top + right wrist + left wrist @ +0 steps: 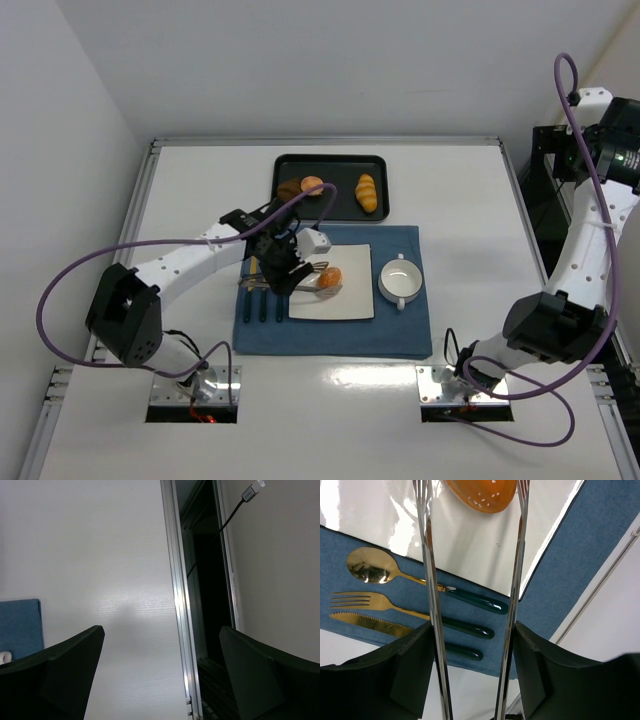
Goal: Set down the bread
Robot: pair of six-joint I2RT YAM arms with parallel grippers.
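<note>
On plate (350,300), bread (329,277) btw tongs (432,605), L jaws

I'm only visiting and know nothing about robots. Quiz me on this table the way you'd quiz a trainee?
1. True or false: the bread sits in the white bowl.
2. How many buns lie on the black tray? A) one B) three C) five
3. Fill in: the left tool holds a pair of metal ____.

Key: 1 false, it is at the white plate; 2 B; 3 tongs.
</note>
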